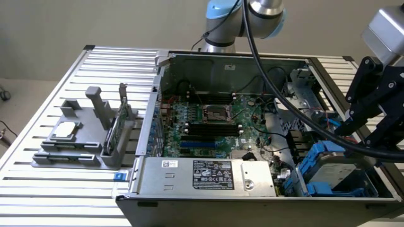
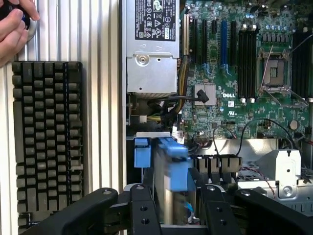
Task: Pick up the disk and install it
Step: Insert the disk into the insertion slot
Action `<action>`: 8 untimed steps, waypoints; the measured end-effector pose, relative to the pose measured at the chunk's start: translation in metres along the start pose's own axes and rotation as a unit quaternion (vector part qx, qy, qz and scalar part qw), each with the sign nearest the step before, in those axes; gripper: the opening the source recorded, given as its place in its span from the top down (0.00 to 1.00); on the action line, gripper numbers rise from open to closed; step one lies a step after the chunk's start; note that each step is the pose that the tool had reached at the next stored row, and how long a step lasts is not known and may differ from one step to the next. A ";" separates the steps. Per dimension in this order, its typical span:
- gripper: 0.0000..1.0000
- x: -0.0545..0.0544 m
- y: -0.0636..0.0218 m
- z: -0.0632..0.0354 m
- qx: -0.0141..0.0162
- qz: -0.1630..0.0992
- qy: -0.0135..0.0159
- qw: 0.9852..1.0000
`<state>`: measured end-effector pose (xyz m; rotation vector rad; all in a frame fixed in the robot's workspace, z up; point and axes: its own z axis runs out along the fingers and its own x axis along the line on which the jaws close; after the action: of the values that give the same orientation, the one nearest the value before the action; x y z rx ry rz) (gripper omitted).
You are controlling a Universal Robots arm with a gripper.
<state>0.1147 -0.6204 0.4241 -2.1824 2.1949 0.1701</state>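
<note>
The disk (image 1: 331, 172) stands on edge in the case's (image 1: 221, 54) drive bay, at the exterior view's right. The end effector (image 1: 360, 135) hangs just above it, fingers gripping its blue carrier. The install step looks nearly done; finishing calls for a fully seated disk.

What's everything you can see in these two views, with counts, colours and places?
computer case: one, grey, on table
motherboard: one, green, in case
power supply: one, silver-grey, in case
disk: one, silver with blue carrier, case bay
fixture tray: one, grey, beside case
chip: one, silver, on tray
circuit card: one, dark, upright in tray
keyboard: one, black, on table
hand: one, near keyboard
robot arm: one, silver-blue, behind case
gripper: one, black, gripping disk carrier
</note>
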 end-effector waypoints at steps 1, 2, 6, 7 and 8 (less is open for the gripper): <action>0.59 0.000 0.0000 0.0001 0.000 0.000 0.000 1.000; 0.59 0.000 0.0000 0.0001 0.000 0.000 0.000 1.000; 0.59 0.000 0.0000 0.0004 0.000 0.000 -0.001 1.000; 0.59 0.000 0.0000 0.0007 0.000 0.000 -0.001 1.000; 0.59 0.000 -0.0001 0.0013 0.000 0.000 -0.001 1.000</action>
<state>0.1147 -0.6204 0.4229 -2.1811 2.1935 0.1733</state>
